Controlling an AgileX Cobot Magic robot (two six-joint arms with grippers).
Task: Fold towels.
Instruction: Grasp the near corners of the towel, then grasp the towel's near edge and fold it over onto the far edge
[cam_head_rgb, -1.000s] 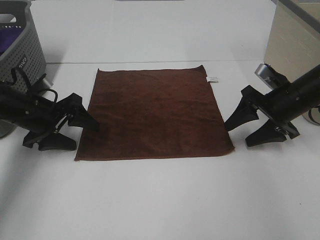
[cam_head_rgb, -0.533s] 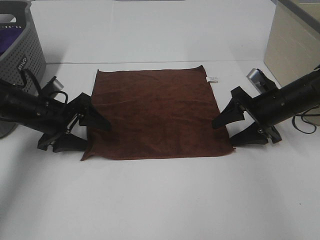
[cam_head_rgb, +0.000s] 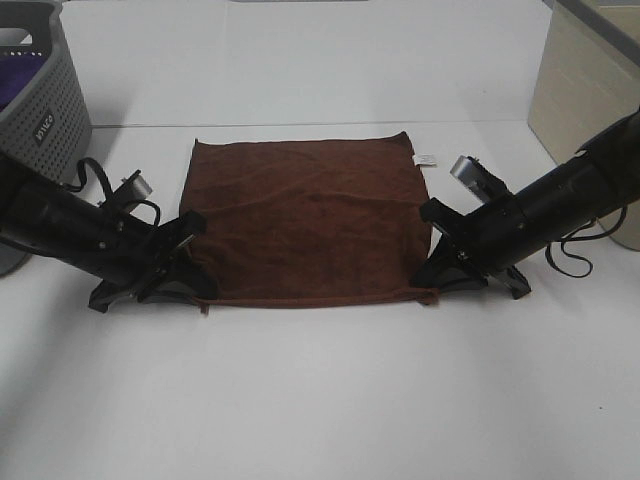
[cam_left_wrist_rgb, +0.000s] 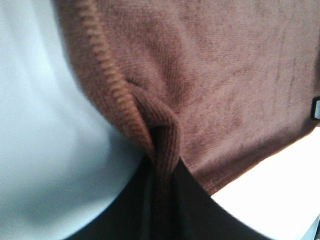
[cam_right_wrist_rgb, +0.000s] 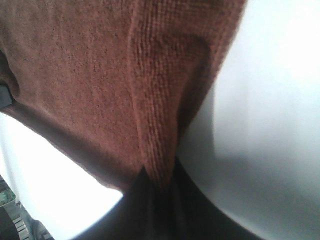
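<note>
A dark reddish-brown towel (cam_head_rgb: 305, 215) lies spread on the white table, its small white tag (cam_head_rgb: 425, 158) at the far right corner. My left gripper (cam_head_rgb: 190, 287) is shut on the towel's near left corner, and my right gripper (cam_head_rgb: 435, 283) is shut on the near right corner. Between them the near edge is pulled taut and slightly lifted. Up close in the left wrist view, a pinched ridge of towel (cam_left_wrist_rgb: 162, 145) runs into the closed jaws. The right wrist view likewise has a fold of towel (cam_right_wrist_rgb: 157, 150) squeezed between the jaws.
A grey perforated basket (cam_head_rgb: 45, 100) with purple cloth (cam_head_rgb: 20, 80) inside stands at the far left. A beige box (cam_head_rgb: 590, 80) stands at the far right. The white table (cam_head_rgb: 320, 400) spreads in front of the towel.
Both grippers have slid inward onto the towel's near corners and closed on them. The near edge has shifted a little toward the far side and now stretches straight between the two grippers.
</note>
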